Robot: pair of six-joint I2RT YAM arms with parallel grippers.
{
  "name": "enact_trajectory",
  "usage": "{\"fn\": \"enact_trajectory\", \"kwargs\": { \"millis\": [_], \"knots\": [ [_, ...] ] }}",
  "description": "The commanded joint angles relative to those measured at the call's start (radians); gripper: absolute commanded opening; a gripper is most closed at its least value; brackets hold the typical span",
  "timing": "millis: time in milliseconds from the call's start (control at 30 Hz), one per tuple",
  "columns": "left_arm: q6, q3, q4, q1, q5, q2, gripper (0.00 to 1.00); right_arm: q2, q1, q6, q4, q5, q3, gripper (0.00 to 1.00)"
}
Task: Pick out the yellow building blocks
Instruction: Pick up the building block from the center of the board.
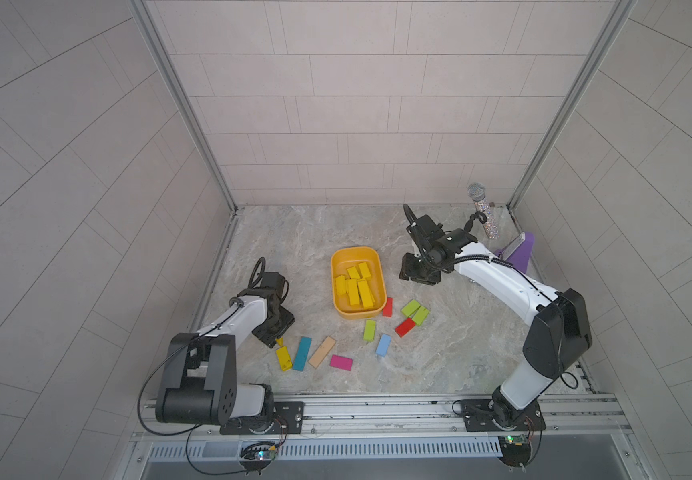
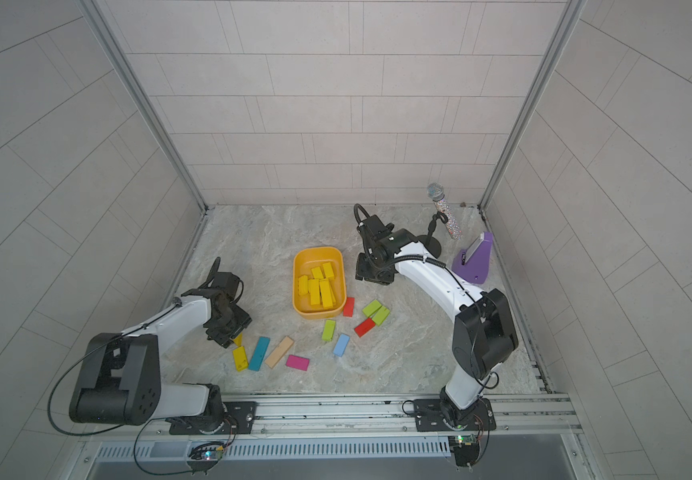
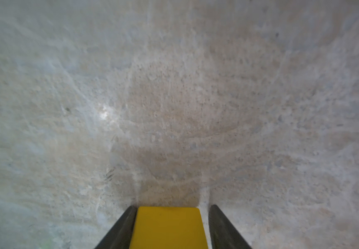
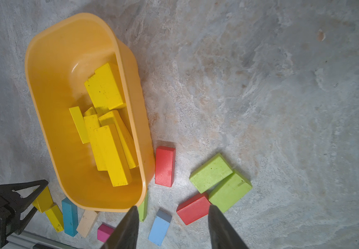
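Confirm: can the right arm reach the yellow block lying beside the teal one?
Probably not. That yellow block lies beyond the orange tub from the right tool, and the left tool hangs right beside it, crowding the approach.

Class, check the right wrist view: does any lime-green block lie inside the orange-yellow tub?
No, the tub holds only yellow blocks; the lime-green blocks lie on the table outside it.

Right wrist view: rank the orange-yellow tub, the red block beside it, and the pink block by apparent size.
Orange-yellow tub, largest.
Red block beside it, next.
Pink block, smallest, but partly hidden, so unsure.
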Motion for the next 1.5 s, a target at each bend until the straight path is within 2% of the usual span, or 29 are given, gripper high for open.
{"fn": "enact_trajectory", "kwargs": {
  "millis": [0,433,800,967,1067,1267,1467],
  "knots": [
    [0.02,0.014,-0.028,-0.005,-0.052,0.022,0.52,-0.029,-0.001,0.015,-0.009,0.004,-0.012,0.54],
    [0.045,0.042,-0.054,-0.006,-0.083,-0.036,0.44,-0.029,0.0,0.014,-0.011,0.003,-0.009,0.54],
    [0.047,0.128,-0.098,-0.027,-0.075,-0.097,0.43,-0.037,-0.001,0.015,-0.011,0.003,-0.018,0.54],
    [0.034,0.262,-0.12,-0.124,-0.081,-0.079,0.43,-0.039,-0.001,0.015,-0.008,0.0,-0.02,0.54],
    [0.015,0.357,-0.123,-0.227,-0.1,-0.037,0.43,-0.04,-0.001,0.015,-0.009,0.001,-0.022,0.54],
    [-0.024,0.557,-0.116,-0.432,-0.118,0.125,0.43,-0.051,0.0,0.014,-0.013,0.011,-0.028,0.54],
    [-0.004,0.699,-0.112,-0.531,-0.092,0.281,0.43,-0.061,-0.002,0.015,-0.01,0.016,-0.04,0.54]
  ]
}}
